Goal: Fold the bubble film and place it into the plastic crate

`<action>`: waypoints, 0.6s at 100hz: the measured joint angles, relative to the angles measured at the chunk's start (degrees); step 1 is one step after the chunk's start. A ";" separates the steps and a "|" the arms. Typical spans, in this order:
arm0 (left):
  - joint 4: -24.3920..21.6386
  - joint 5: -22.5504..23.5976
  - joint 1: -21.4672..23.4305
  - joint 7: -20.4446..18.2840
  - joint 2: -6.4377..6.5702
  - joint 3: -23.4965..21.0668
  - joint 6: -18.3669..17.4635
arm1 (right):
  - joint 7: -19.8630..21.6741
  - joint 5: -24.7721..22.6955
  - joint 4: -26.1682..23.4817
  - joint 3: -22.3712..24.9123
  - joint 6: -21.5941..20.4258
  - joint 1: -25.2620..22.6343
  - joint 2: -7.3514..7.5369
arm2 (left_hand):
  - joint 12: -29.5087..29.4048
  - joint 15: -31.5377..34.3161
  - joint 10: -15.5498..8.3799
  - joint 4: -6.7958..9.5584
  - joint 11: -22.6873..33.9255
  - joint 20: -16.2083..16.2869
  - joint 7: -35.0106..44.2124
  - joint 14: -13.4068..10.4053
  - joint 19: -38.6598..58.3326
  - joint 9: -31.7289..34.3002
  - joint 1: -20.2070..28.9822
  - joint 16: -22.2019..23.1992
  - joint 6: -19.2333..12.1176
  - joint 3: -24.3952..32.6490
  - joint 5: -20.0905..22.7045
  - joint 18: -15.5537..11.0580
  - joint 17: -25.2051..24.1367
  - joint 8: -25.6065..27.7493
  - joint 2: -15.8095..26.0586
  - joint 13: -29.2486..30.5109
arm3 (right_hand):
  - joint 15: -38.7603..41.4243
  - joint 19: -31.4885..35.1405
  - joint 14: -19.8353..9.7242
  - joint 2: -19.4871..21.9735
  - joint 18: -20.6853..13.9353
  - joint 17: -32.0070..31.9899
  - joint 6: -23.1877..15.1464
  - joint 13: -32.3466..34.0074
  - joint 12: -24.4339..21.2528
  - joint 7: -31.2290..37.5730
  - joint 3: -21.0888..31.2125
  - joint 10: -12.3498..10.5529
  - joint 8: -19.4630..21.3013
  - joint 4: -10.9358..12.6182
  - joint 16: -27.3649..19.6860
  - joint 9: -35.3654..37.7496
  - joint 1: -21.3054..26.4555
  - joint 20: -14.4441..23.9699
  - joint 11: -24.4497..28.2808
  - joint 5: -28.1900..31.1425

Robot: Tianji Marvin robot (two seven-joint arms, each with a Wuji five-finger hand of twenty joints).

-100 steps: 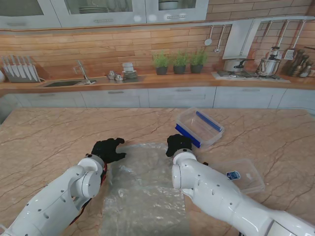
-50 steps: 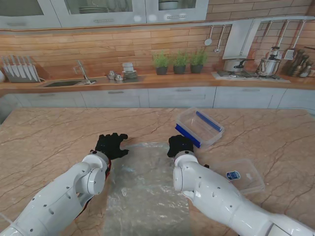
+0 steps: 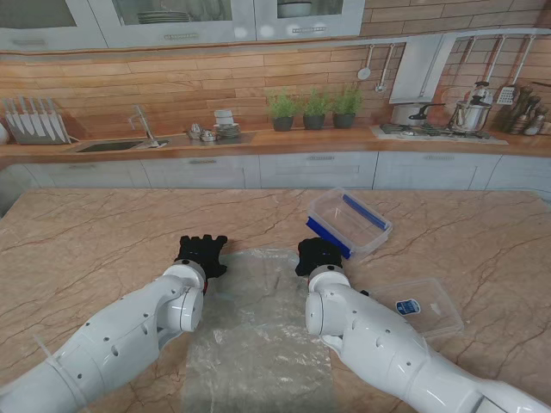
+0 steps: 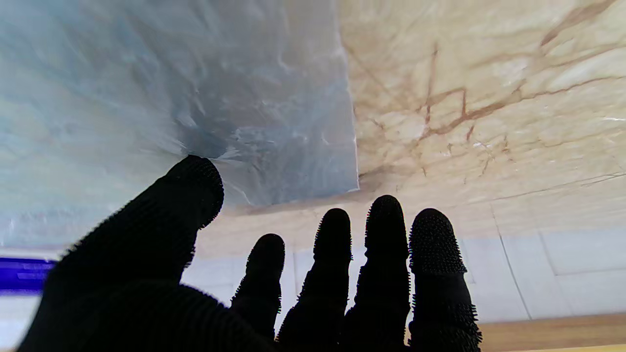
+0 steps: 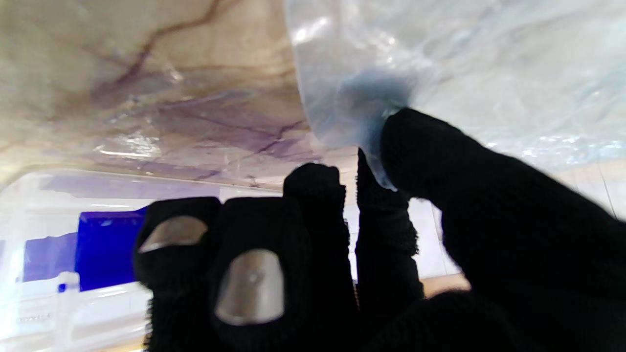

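Note:
The clear bubble film (image 3: 254, 331) lies flat on the marble table, running from near me out to my hands. My left hand (image 3: 201, 253) is at its far left corner. In the left wrist view the fingers (image 4: 386, 254) are spread straight past the film's edge and the thumb tip touches the film (image 4: 220, 88); nothing is gripped. My right hand (image 3: 317, 255) is at the far right corner. There the thumb (image 5: 440, 151) and a finger pinch the film's corner (image 5: 352, 88), with the other fingers curled. The clear plastic crate (image 3: 349, 224), with blue clips, stands just beyond my right hand.
The crate's clear lid (image 3: 422, 305) lies flat to the right of my right forearm. The kitchen counter with sink, plants and stove runs along the far wall. Bare marble (image 3: 77, 249) stretches to the left of the film.
My left hand has moved a little to the right and turned at the film's far left corner. The right hand has barely moved. The film looks flatter.

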 measured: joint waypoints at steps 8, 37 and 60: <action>-0.16 1.66 -1.14 -4.40 0.35 1.69 0.00 | 0.03 0.15 -0.01 0.03 -0.03 0.00 0.00 | 0.57 0.15 0.00 0.88 1.51 -0.01 -0.01 0.00 0.02 -0.65 -0.92 0.00 0.01 2.96 0.22 -0.08 -0.02 -0.02 0.27 -0.66 | 0.00 0.00 0.00 0.00 0.00 0.00 0.01 0.00 0.00 0.01 0.00 -0.01 0.10 0.01 0.00 0.00 0.00 0.00 0.00 0.00; -0.72 -1.20 -2.59 -6.17 1.22 3.66 -1.45 | 0.04 0.68 0.09 0.18 -0.76 0.03 0.03 | 2.64 -0.25 0.00 0.95 1.73 -0.76 0.85 0.00 -0.30 -2.37 0.00 0.01 5.78 7.61 7.17 -0.10 -1.25 3.12 0.15 -2.33 | 0.00 0.00 0.00 0.00 0.00 0.01 0.76 0.00 0.00 0.31 0.18 -0.01 0.31 0.34 0.00 0.00 0.10 0.00 0.00 -0.02; -0.27 -2.38 -1.87 -3.96 0.46 2.34 -1.87 | -0.16 0.53 -0.27 1.33 -1.86 -0.68 0.26 | 1.85 -3.16 -0.02 -1.44 1.74 -0.79 33.78 0.00 -0.51 -0.79 4.35 -3.75 2.66 9.19 8.80 -0.17 -1.07 30.56 -5.36 -2.12 | 0.01 0.00 0.00 0.00 0.00 -0.36 0.68 0.00 -0.01 0.26 -0.16 -0.01 0.32 0.25 -0.02 0.00 0.10 0.00 0.00 -0.11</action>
